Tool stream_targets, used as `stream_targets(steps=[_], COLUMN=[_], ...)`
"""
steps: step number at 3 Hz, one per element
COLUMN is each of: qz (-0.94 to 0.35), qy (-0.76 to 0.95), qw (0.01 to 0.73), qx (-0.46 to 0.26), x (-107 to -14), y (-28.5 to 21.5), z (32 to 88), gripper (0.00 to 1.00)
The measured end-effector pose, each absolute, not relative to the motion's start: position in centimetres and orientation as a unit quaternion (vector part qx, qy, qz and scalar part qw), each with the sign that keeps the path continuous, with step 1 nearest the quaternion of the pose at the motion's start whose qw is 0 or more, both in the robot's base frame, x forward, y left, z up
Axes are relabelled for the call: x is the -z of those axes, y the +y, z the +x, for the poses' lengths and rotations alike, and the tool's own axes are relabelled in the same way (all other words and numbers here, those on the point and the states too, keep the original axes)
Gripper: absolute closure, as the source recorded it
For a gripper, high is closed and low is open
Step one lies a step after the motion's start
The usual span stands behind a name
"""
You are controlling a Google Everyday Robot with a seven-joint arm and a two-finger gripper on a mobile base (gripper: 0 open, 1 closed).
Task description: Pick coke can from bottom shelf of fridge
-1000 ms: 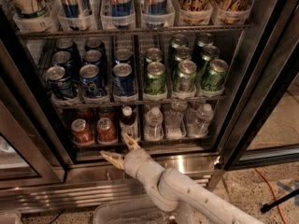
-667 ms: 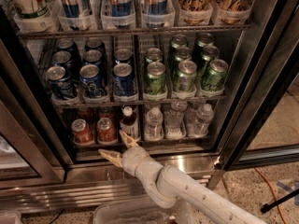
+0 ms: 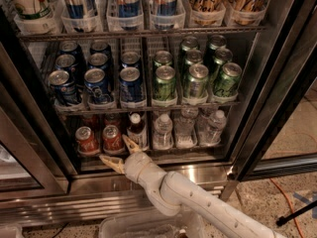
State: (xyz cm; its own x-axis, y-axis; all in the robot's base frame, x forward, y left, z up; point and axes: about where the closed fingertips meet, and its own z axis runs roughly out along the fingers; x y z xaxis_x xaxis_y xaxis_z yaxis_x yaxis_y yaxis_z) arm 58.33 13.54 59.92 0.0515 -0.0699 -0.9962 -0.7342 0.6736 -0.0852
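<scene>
While it holds nothing, gripper (image 3: pixel 118 152) spread wide, just before coke can (image 3: pixel 112 139)

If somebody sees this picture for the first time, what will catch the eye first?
First comes the white arm at the lower right. Its gripper is open just in front of the two red cans at the left of the bottom shelf of the fridge. Next come the rows of blue cans and green cans, side by side on the rack above.
</scene>
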Motion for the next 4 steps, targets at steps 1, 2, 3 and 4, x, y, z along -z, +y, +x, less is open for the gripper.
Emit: stream_targets(steps=[1,2,3,4], qz=[-0.304,-0.295,-0.292,-0.286], qy=[0.637,0.635,0.634,0.638], qw=[0.659,0.665,0.669,0.670], qx=[-0.260,-0.259,-0.255,-0.248], x=[-59.9,-59.9,-59.8,-59.5], y=[14.6,15.3,15.9,16.0], z=[58.7,59.2,59.8,60.6], gripper=[0.27,0.26,0.25,0.26])
